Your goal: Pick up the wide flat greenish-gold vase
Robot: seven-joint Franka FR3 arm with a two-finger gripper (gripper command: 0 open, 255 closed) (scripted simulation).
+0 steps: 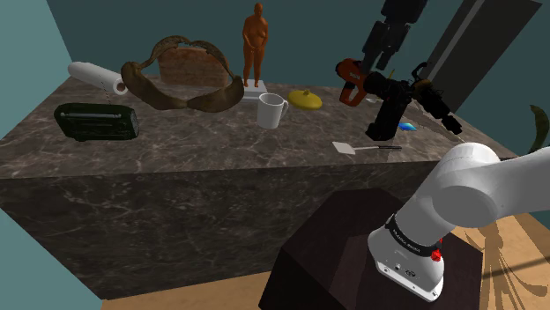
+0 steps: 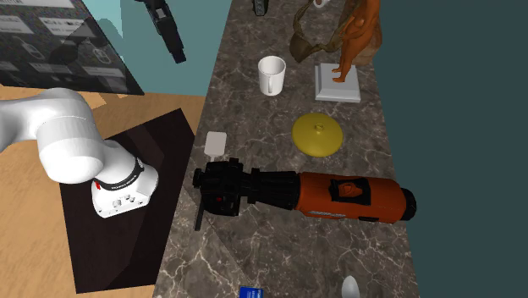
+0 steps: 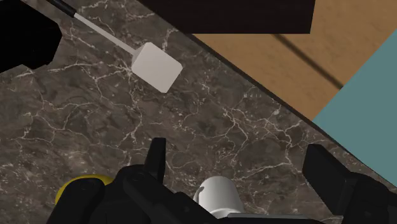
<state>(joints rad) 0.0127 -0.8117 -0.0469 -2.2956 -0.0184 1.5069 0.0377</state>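
Near the counter's (image 3: 222, 121) edge, the wide-open gripper (image 3: 238, 159) should centre over the flat yellow vase (image 2: 317, 134) before descending.

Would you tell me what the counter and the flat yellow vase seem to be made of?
Counter: dark stone, likely marble, judging by its white veins. Vase: plain matte greenish-gold with no grain or shine; possibly ceramic, but unclear.

You get dim, flat light in the shoulder view — the dark marbled surface (image 1: 220, 150) looks matt and murky. The second exterior view is brighter, the white arm (image 2: 51, 127) evenly lit. Streaked shadows lie across the wood floor (image 1: 516, 242); a thin one crosses it in the wrist view.
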